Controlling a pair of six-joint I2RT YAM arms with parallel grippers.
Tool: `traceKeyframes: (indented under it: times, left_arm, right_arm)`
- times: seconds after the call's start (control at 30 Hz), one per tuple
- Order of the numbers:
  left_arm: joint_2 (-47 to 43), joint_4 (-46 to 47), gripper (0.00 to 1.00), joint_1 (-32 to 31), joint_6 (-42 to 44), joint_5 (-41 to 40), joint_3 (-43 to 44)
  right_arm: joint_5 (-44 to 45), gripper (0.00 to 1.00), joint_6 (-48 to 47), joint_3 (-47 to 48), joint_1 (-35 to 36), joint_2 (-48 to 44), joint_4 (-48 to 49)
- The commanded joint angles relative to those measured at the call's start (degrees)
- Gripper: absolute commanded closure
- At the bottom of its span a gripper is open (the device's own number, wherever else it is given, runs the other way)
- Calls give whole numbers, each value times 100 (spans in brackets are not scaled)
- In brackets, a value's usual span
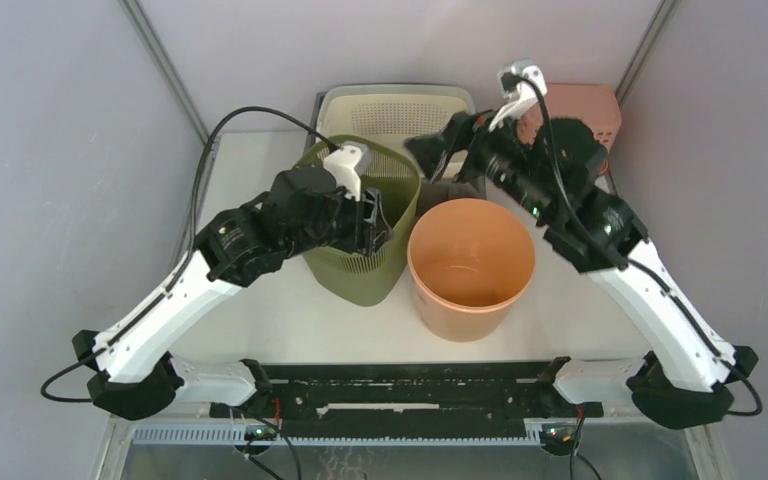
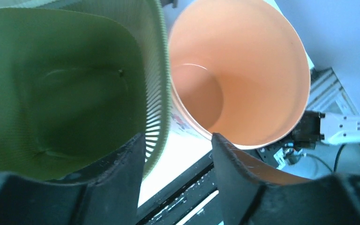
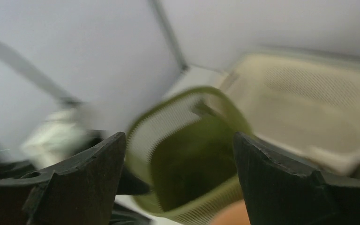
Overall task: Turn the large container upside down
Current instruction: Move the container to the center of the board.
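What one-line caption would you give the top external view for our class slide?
Left gripper open above the green basket, orange bucket upright alongside, right gripper open farther back.

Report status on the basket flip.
Left end effector open, above green basket. Right end effector open, empty, raised. Basket upright, not flipped. Orange bucket close beside it.

Green basket [image 1: 355, 275]: ribbed matt plastic. Orange bucket [image 1: 465, 320]: smooth plastic, seemingly slight sheen.

top external: looks down on the whole table [image 1: 260, 335] from high behind. left wrist: peers closely into green basket [image 2: 51, 93] and orange bucket [image 2: 243, 70]. right wrist: faces the same basket, blurred.
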Motion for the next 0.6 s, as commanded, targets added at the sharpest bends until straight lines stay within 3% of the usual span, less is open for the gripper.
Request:
traceKeyframes:
  times: [0.0, 0.23, 0.37, 0.57]
  left_arm:
    - [-252, -135, 37, 366, -46, -460, -40]
    - [-266, -627, 20, 1497, 112, -830, 89]
    - [-183, -706, 7, 2288, 149, -995, -3]
    - [-67, -683, 6, 3056, 301, -1419, -56]
  right_arm:
    - [-733, 11, 1149, 326, -1615, -76, -1465]
    - [59, 15, 853, -36, -2201, -378, -2977]
    - [-19, 15, 823, -684, -2319, -746, -3015]
    - [-326, 15, 798, -1536, -2417, -1157, -2842]
